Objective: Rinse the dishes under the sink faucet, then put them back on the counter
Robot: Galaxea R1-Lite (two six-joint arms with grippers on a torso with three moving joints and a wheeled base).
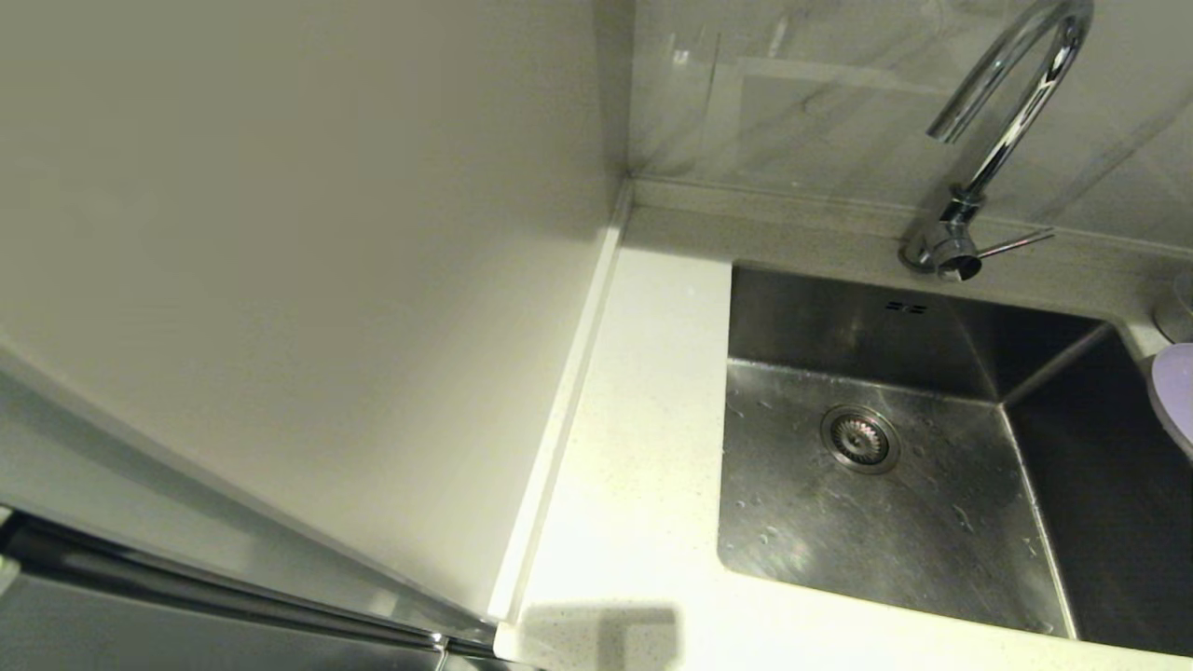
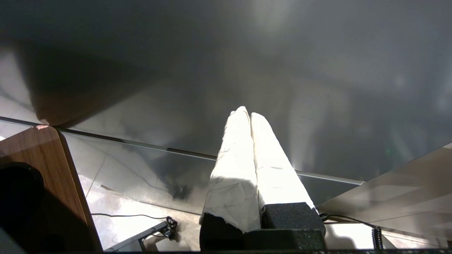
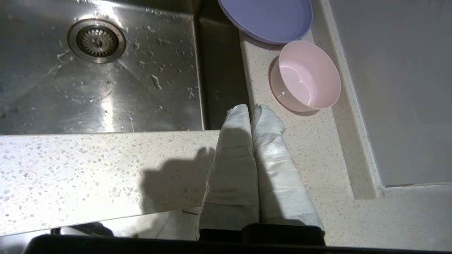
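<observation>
The steel sink (image 1: 792, 522) (image 3: 53, 102) lies wet, its drain strainer (image 1: 859, 439) (image 3: 96, 41) uncovered. The chrome faucet (image 1: 1002, 140) arches over its back edge. On the speckled white counter (image 3: 317, 151) right of the basin sit the lavender plate (image 3: 270, 17) (image 1: 1176, 391) and, beside it, the pale pink bowl (image 3: 305, 77), upright. The white mug is out of view. My right gripper (image 3: 251, 107), wrapped in white, is shut and holds nothing, hovering above the counter near the basin's corner, short of the bowl. My left gripper (image 2: 246, 113) is shut, parked low beside a dark glossy panel.
A tall pale cabinet side (image 1: 280, 280) stands left of the counter strip (image 1: 643, 447). The grey marbled wall panel (image 1: 820, 93) runs behind the faucet. A raised edge strip (image 3: 356, 141) borders the counter by the bowl. Floor and cables (image 2: 141, 218) show below the left gripper.
</observation>
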